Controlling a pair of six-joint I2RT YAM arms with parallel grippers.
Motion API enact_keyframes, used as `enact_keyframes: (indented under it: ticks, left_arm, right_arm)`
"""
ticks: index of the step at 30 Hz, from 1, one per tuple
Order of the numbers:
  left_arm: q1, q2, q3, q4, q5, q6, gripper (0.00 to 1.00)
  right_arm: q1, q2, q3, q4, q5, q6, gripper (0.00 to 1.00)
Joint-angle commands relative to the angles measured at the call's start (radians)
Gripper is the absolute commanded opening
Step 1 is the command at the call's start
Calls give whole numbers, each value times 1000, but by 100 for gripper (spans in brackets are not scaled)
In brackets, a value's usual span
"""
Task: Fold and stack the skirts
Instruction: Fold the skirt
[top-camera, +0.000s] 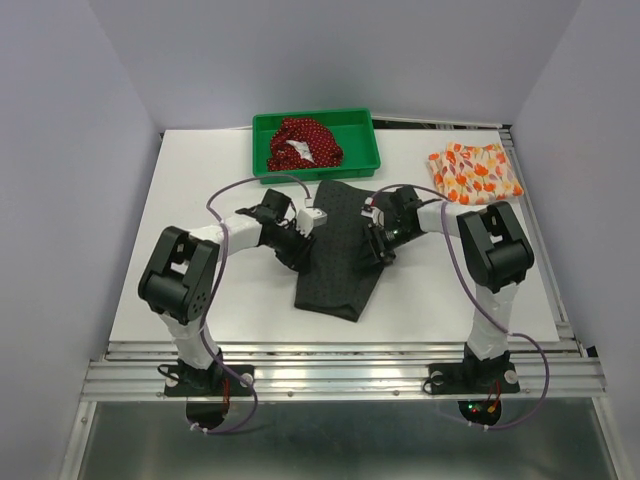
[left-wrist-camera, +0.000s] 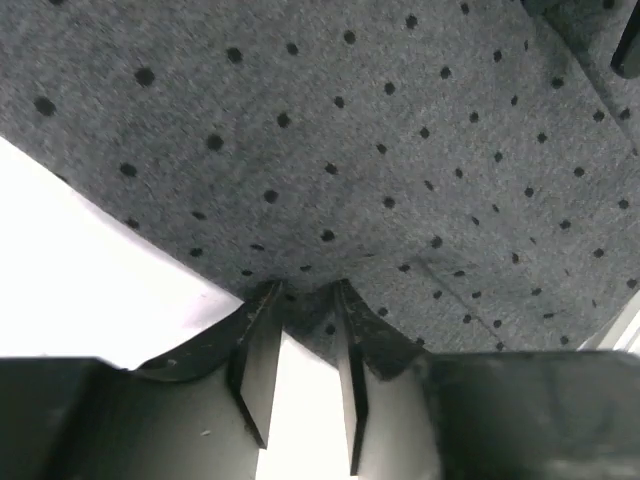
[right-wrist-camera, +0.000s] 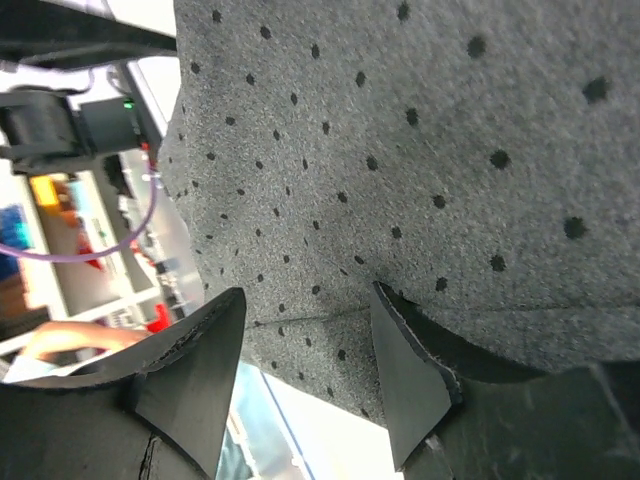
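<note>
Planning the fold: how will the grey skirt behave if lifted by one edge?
Probably floppy: the grey skirt lies flat with soft creases. Its fuzzy weave likely resists slipping. It seems thin, so probably light and apt to sag.

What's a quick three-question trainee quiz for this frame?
1. True or false: the dark red skirt lies in the green tray.
2. Fill in: the orange-and-white skirt lies at the far ___ corner of the table.
3. Which skirt do the left pincer and right pincer flank, jaws open?
A. orange-and-white
B. grey dotted skirt
C. dark red
Key: 1 true; 2 right; 3 B.
</note>
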Motion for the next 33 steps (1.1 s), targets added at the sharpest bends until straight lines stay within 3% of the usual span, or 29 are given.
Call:
enact_keyframes:
  ticks: [1,5,7,10,11,17,23,33]
  left_arm:
    - [-17,-152,-34,-6,-36,78,44]
    - [-69,-356,-104,-3,-234,204,63]
    - [-166,-485,-155,11,-318,256,74]
    - [-336,-626,-273,38,-458,380,76]
    - [-370,-649,-324,56,-490,396,87]
    - [-574,-613,-392,127,-606,413,88]
    - [-662,-484,-387,261,-742,387,81]
    - [-794,-428,-522,392,-760,457,71]
  right_arm:
    - [-2,19,62,-88,178,-133,60]
    - [10,-21,68,-108,123,-134,62]
    - [22,-52,57,-108,128,-137,62]
    - [31,-87,73,-115,145,-131,63]
    - [31,-93,83,-115,143,-123,63]
    - [76,-110,152,-111,132,-67,63]
    - [123,-75,123,-54,151,-62,61]
    - [134,115,86,3,183,-64,57]
